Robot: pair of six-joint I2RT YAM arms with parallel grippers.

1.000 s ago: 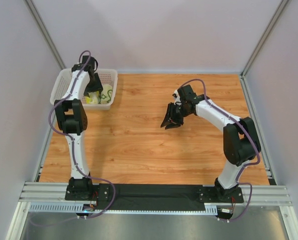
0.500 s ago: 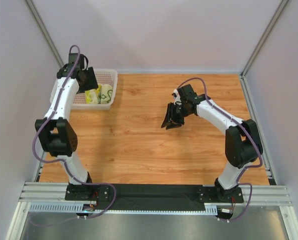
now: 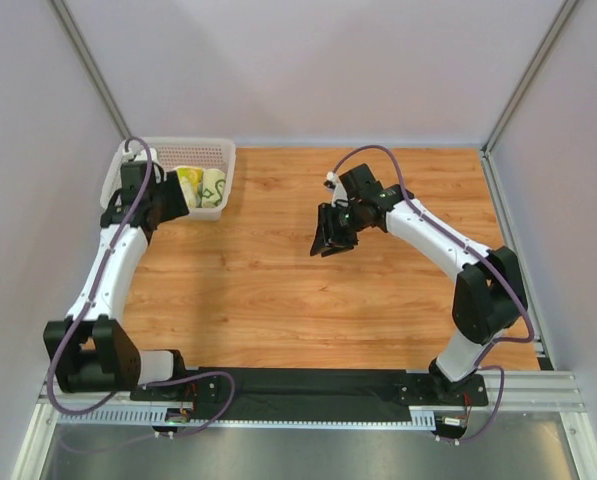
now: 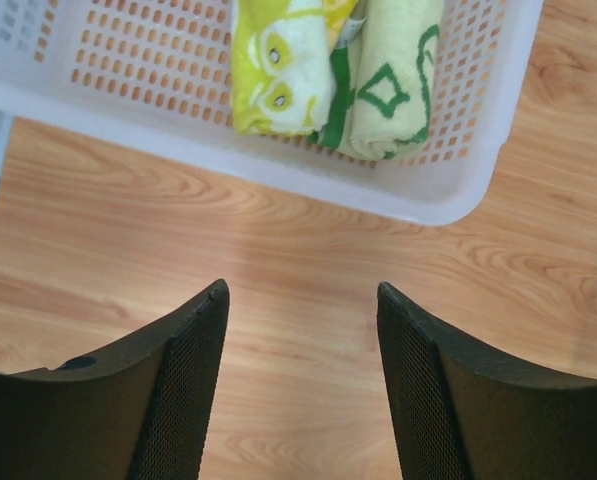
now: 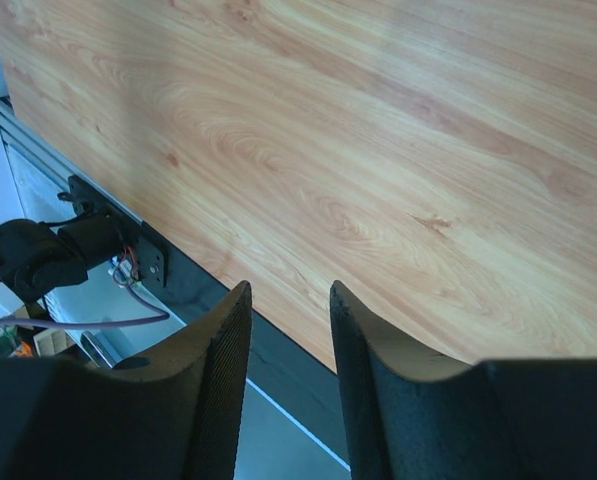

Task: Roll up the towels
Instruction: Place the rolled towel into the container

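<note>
While the left end effector point(image 4: 303, 300) hung released and empty just outside the basket point(image 4: 448, 200), two rolled towels point(image 4: 378, 90) lay inside it, touching, in the far left corner of the desk point(image 3: 278, 300); the right end effector point(image 5: 288, 300), likewise released, hovered mid-desk, well apart.

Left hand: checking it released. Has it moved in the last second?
Yes. The left hand pulled back off the white mesh plastic basket toward the near edge.
</note>
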